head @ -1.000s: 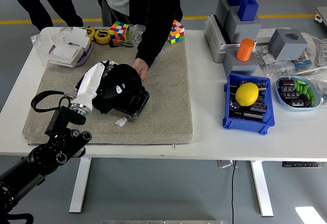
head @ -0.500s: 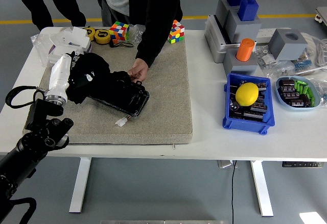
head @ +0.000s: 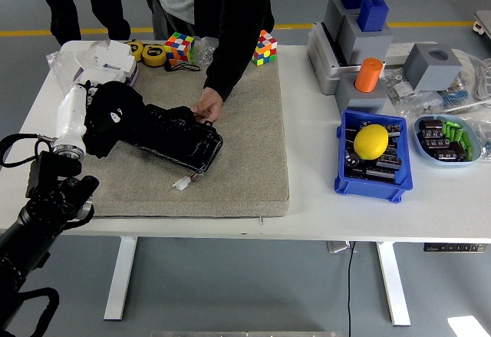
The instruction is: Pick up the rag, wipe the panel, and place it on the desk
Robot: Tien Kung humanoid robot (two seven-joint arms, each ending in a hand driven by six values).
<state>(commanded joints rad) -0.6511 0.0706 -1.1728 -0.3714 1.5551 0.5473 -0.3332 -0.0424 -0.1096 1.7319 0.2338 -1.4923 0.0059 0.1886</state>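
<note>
A black rag point(head: 113, 114) is bunched in my left hand point(head: 87, 111), whose white wrist rises from the black arm at the lower left. The rag rests on the left end of the glossy black panel point(head: 184, 142), which lies slanted on the beige mat point(head: 245, 145). Across the table a person stands, and their hand point(head: 205, 107) grips the panel's far right edge. The rag hides my fingers. My right arm is out of sight.
A white device point(head: 103, 64), tape measures point(head: 153, 54) and two colour cubes point(head: 179, 47) line the mat's far edge. To the right stand grey blocks point(head: 360, 22), an orange cylinder point(head: 368, 74), a blue bin point(head: 341, 176) with a yellow lemon point(head: 371, 141), and a parts tray point(head: 447, 139).
My left hand has dragged the rag leftward along the panel, from its middle to its left end. The person's hand stays on the panel's edge.
</note>
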